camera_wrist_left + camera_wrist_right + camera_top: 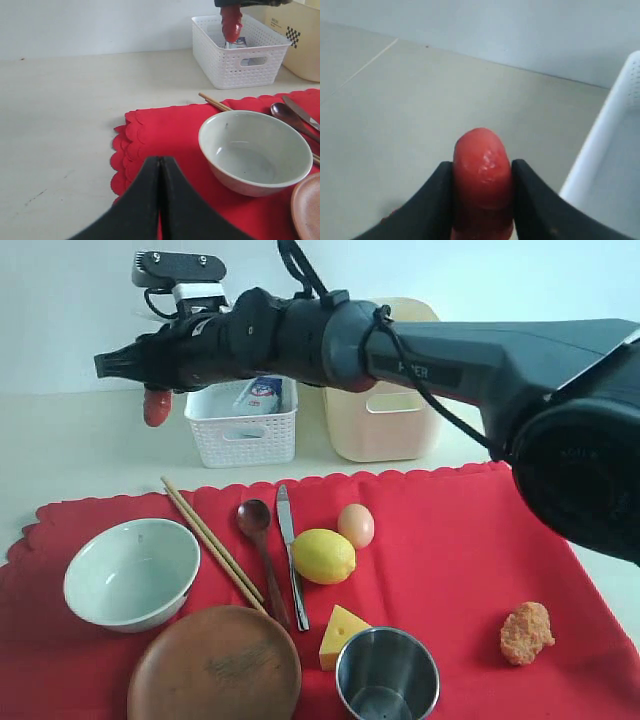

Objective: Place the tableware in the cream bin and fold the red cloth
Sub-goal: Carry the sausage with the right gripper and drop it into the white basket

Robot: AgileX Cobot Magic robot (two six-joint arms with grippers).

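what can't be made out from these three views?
- Tall cream-yellow plastic bin: exterior view, the right arm covers its top; inside unseen.
- Glossy red rounded object in the right gripper: identity unclear; right wrist view, jaws hide its lower part.
- Small white perforated basket: white-blue packet inside, print too small.
- Round brown wooden plate: cut by exterior view's bottom edge.

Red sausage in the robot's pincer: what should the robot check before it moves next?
1. Grip: ok, the right pincer pinches the glossy red toy sausage on both sides.
2. Sausage over the white perforated plastic basket: not ok, it hangs beside the rim.
3. Room in the basket: ok, only a white-blue packet shows.
4. Other arm: ok, the left pincer is shut and empty by the scalloped bright red fabric cloth.
5. Tableware binned: not ok, the pale green-white ceramic bowl sits on the cloth, outside the tall cream plastic bin.
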